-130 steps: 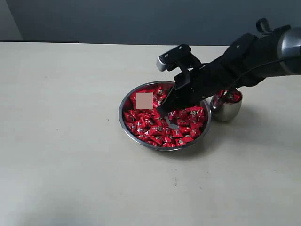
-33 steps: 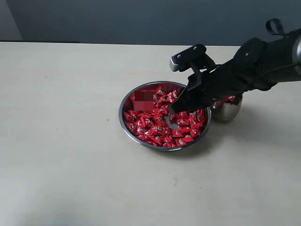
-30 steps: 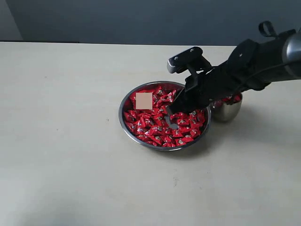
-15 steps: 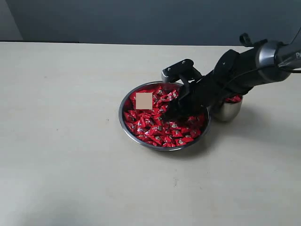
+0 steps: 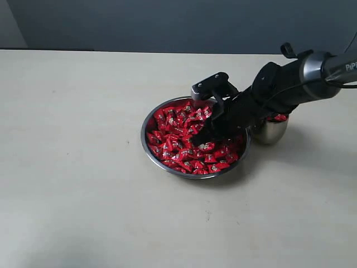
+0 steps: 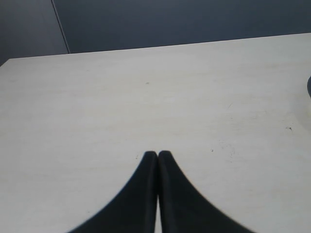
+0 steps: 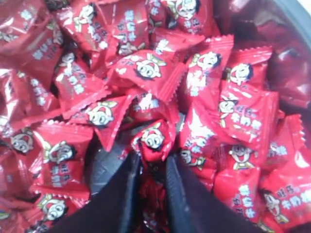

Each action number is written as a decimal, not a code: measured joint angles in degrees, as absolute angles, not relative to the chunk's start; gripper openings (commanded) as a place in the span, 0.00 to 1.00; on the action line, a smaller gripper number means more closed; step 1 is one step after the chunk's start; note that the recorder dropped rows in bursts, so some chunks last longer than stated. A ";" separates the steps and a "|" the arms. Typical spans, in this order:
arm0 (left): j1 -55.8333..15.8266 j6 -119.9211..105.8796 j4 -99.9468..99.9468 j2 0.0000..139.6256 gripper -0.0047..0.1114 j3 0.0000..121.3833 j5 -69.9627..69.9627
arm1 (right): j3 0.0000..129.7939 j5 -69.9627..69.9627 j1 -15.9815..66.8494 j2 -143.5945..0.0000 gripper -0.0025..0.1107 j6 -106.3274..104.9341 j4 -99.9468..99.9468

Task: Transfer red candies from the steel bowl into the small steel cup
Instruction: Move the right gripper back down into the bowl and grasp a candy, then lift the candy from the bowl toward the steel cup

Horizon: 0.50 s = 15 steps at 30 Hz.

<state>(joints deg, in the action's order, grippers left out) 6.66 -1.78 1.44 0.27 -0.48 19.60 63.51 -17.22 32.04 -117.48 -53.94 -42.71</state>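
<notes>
The steel bowl sits mid-table, heaped with red candies. My right gripper is down among them on the bowl's right side. In the right wrist view its fingertips press on either side of one red candy, with more candies packed all around. The small steel cup stands just right of the bowl, partly behind the right arm, with red candies showing at its top. My left gripper is shut and empty over bare table, and does not appear in the exterior view.
The pale table stretches wide to the left and front of the bowl. A dark wall runs along the table's far edge. The right arm reaches in from the right, above the cup.
The right gripper came down into the candies and its jaws narrowed onto one candy. The bare patch of bowl bottom under it is now covered by the gripper.
</notes>
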 measured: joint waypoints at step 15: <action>6.66 -1.78 1.44 0.27 0.04 -0.48 19.60 | 63.51 -24.53 32.04 -111.05 0.35 -53.82 -41.41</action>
